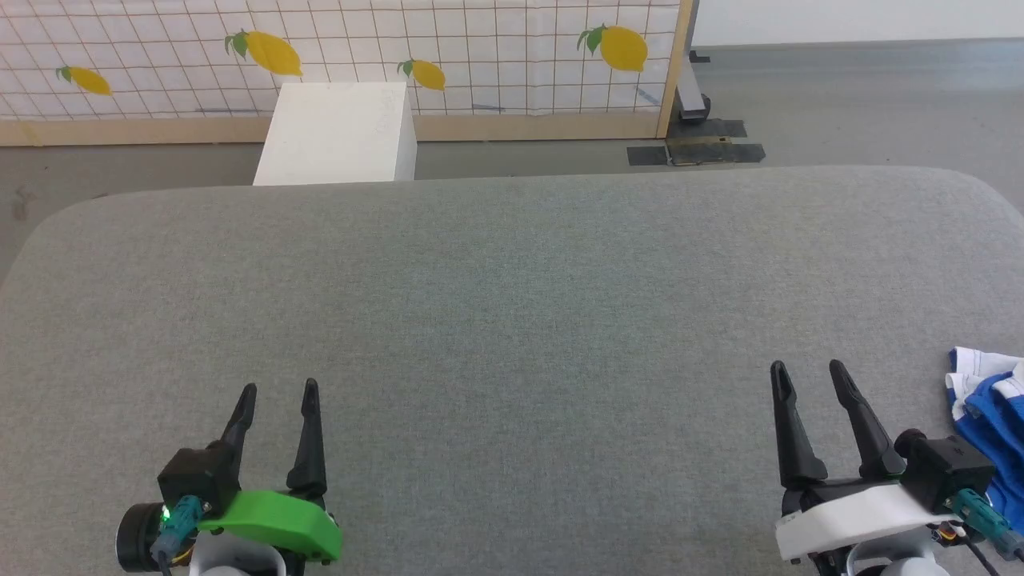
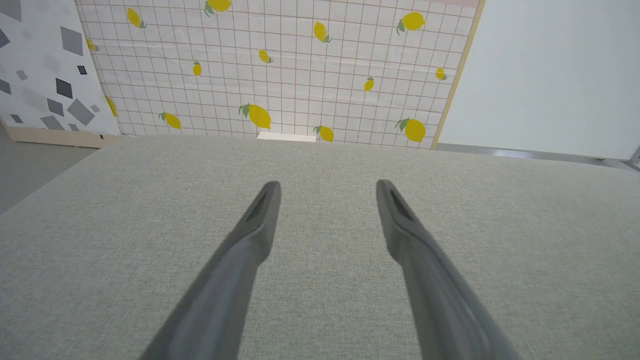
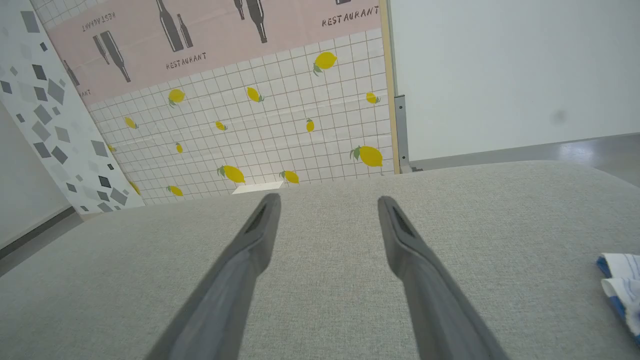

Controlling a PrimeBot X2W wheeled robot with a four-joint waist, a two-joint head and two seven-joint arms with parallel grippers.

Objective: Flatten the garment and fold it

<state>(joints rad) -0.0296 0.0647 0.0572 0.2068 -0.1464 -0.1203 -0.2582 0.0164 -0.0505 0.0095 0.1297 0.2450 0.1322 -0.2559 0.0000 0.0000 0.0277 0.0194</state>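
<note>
The garment (image 1: 988, 408) is located at the right-hand edge of the grey fabric-covered worktop (image 1: 512, 304), bunched into a heap of blue and white folds and partly cut off by the frame of the head view, so its full lie cannot be determined. It is neither flattened nor folded, and the task is judged not to have begun. The right gripper (image 1: 807, 366) is held low over the worktop just beside the heap, apart from it, with its fingers pointed away from the robot. Its jaws are spread wide and nothing is held between them. The left gripper (image 1: 280, 386) is held in the same attitude at the opposite side, well apart from the garment, likewise spread wide and empty. This symmetrical pose is judged to be a ready position, though the jaws are now starting to close with no cloth between them. The broad bare middle of the worktop is judged to be the area onto which the garment should be drawn and spread. The first grasp is expected of the right gripper, being the nearer. Care is advised, since soft cloth so near the edge may slide off when pulled. The white box (image 1: 340, 132) and the lemon-patterned panel (image 1: 480, 56) beyond the worktop are not involved.
</note>
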